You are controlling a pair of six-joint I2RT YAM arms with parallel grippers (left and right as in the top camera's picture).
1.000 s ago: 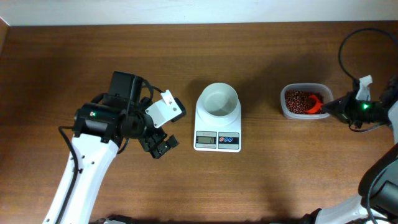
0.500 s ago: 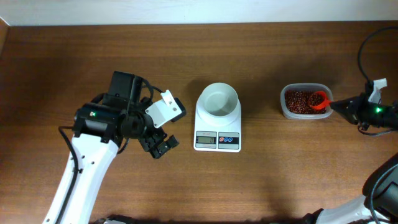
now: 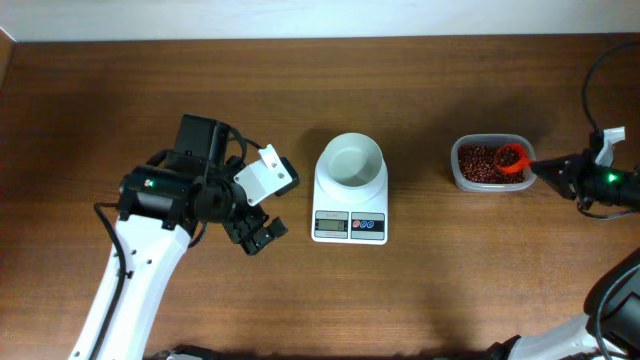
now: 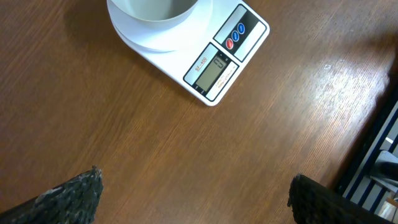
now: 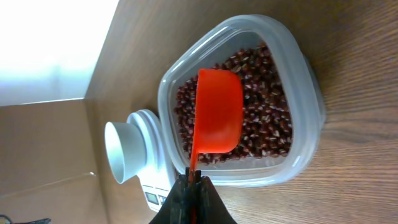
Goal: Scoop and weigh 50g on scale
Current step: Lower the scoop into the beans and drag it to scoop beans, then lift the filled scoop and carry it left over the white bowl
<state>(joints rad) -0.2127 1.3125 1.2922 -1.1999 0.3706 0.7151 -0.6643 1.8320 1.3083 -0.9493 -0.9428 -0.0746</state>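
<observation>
A brown wooden bench (image 3: pixel 450 300) runs up to a pale wall. My left arm bends over its left half. My left pincer (image 3: pixel 258 234) gapes as wide as it goes, holding nothing, just left of the scale (image 3: pixel 350 222). The scale sits mid-bench, its round bowl (image 3: pixel 351 160) plain white inside. Well to its right stands a clear tub (image 3: pixel 457 170) of beans (image 3: pixel 478 165). My right arm reaches in from the right edge. My right pincer (image 5: pixel 193 182) is clamped tight on the handle of an orange scoop (image 5: pixel 217 112), whose cup hangs over the beans within the tub's rim. It carries some.
</observation>
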